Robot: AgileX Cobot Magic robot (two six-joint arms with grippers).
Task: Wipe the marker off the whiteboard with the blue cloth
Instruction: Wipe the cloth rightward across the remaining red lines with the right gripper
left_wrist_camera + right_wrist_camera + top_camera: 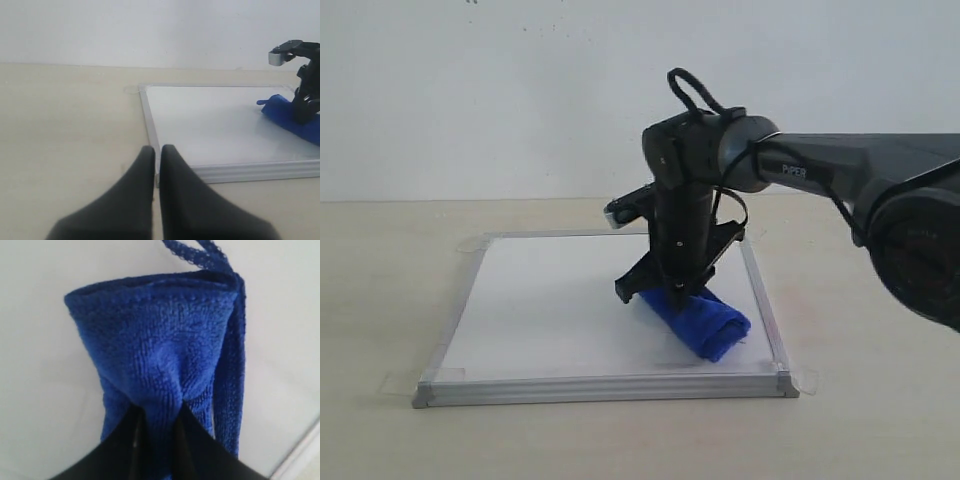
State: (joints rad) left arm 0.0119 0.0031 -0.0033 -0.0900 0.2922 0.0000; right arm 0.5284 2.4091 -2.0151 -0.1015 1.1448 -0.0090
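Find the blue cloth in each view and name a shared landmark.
Exterior: blue cloth right of centre on the whiteboard, under the right gripper.
Left wrist: on the board's far side, beneath that gripper.
Right wrist: fills the picture, clamped in the jaws.
Shared landmark: the whiteboard's silver frame.

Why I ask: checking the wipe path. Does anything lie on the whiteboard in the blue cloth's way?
Nothing visible does. The right gripper is shut on the blue cloth, which rests on the whiteboard; the board around it is bare. The left gripper sits off the board, well away from its edge.
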